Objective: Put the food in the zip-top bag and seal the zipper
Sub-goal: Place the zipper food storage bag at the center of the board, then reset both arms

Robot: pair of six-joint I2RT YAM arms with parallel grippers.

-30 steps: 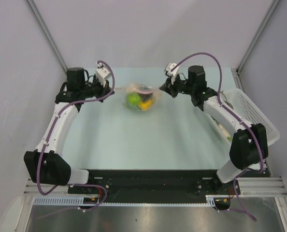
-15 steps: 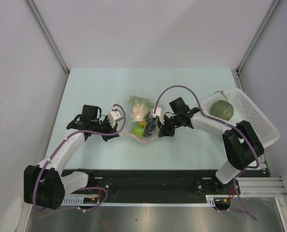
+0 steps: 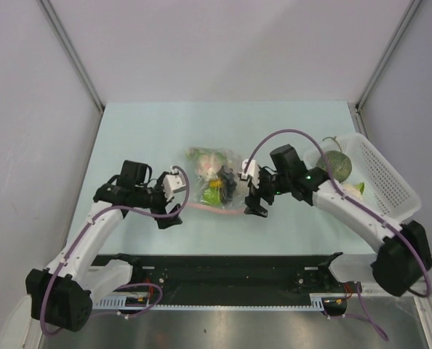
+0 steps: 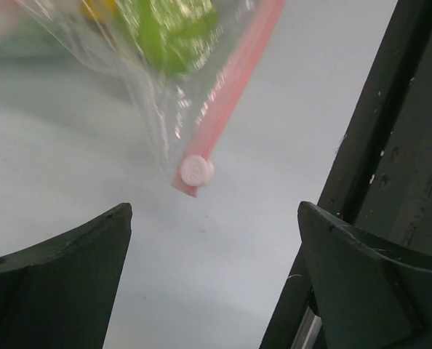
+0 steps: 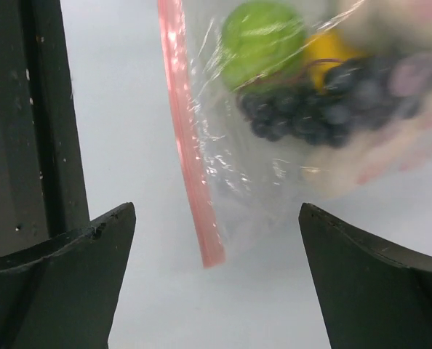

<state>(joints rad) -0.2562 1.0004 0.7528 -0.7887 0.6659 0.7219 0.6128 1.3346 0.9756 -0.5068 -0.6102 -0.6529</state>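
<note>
Zip-top bag (image 3: 214, 183): flat on the pale worktop (image 3: 150, 131), grape bunch (image 5: 325, 109) and green fruit (image 5: 263, 40) inside.
Zipper (image 4: 227, 94): pink strip along the bag's near edge.
Left tool (image 4: 214, 211): just left of bag, spread wide, empty.
Right tool (image 5: 216, 211): just right of bag, wide, empty.
White basket (image 3: 390, 174): well right of bag, at the worktop's edge.

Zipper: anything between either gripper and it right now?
Nothing visible. The left gripper is open, with one end of the zipper just ahead of its fingers, only table between. The right gripper is open too, facing the other end.
</note>
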